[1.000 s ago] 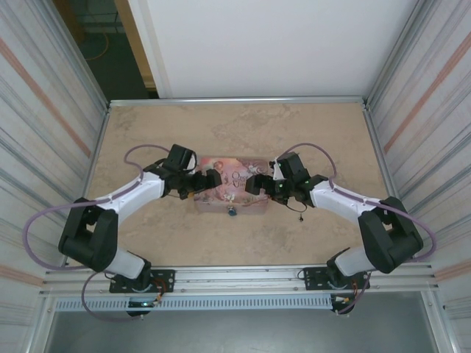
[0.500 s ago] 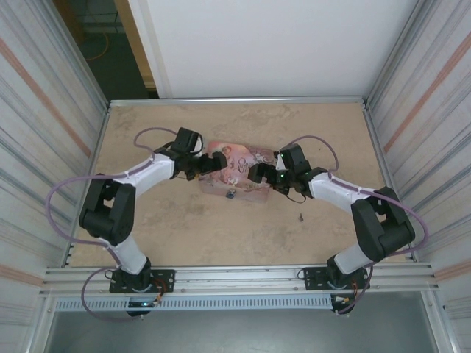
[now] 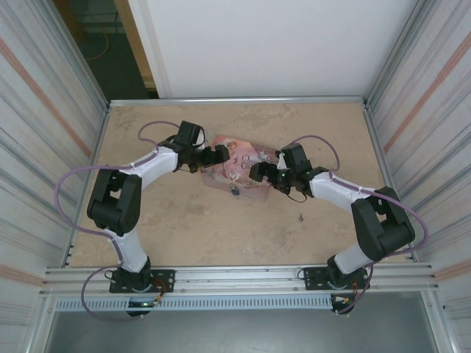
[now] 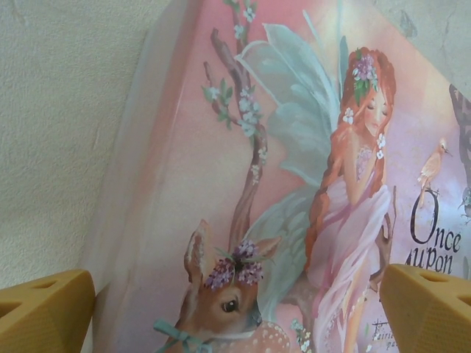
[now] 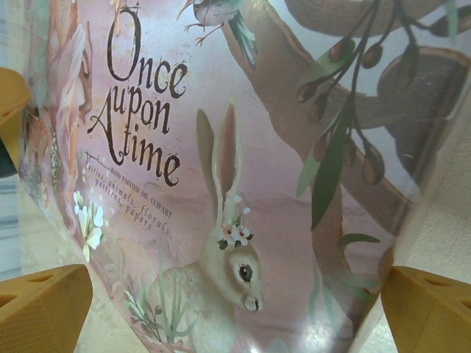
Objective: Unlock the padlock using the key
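Note:
The pink illustrated tin (image 3: 239, 168) sits askew between both arms near the table's middle. The small blue padlock (image 3: 235, 190) hangs on its near face. My left gripper (image 3: 218, 156) is open over the tin's left end, its tan fingers (image 4: 44, 309) wide apart with the deer and fairy lid (image 4: 280, 184) between them. My right gripper (image 3: 257, 171) is open over the right end, and its fingers (image 5: 427, 309) straddle the rabbit lid (image 5: 243, 220). The key (image 3: 300, 216) is a dark speck on the table, near my right forearm and apart from both grippers.
The beige stone-patterned table (image 3: 184, 228) is bounded by a metal rim and corrugated walls (image 3: 44, 147) on both sides. Purple cables (image 3: 73, 184) loop off both arms. Bare tabletop lies in front of and behind the tin.
The tin has moved away from the near edge and turned, its right end swinging nearer, pushed by both grippers. The left arm stretched farther out. The key now lies uncovered on the table.

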Controlling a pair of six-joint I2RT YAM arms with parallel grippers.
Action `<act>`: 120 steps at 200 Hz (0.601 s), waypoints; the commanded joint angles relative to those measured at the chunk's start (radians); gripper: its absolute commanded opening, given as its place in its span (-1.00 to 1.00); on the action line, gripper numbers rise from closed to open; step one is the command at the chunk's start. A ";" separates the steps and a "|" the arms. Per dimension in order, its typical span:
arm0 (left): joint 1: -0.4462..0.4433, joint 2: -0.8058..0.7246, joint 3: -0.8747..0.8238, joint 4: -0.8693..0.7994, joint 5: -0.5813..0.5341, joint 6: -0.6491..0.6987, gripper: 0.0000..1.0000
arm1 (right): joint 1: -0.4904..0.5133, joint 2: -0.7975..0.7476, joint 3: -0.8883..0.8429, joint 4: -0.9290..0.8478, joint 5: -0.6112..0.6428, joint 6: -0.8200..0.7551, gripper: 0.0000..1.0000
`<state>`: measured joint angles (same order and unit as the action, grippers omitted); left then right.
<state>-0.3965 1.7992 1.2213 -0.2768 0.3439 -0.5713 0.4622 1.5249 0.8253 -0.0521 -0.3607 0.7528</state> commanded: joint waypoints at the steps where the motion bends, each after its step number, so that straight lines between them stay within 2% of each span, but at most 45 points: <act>1: -0.003 -0.021 0.034 0.032 0.088 0.016 0.97 | 0.003 -0.030 0.046 -0.003 0.007 -0.023 0.98; 65: 0.075 -0.136 0.010 -0.012 0.055 0.046 0.97 | -0.023 -0.130 0.041 -0.134 0.090 -0.085 0.98; 120: 0.095 -0.322 -0.089 -0.032 0.013 0.085 0.97 | -0.045 -0.229 0.040 -0.302 0.159 -0.158 0.99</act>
<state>-0.3016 1.5734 1.1866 -0.2867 0.3725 -0.5289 0.4313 1.3537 0.8417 -0.2314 -0.2562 0.6586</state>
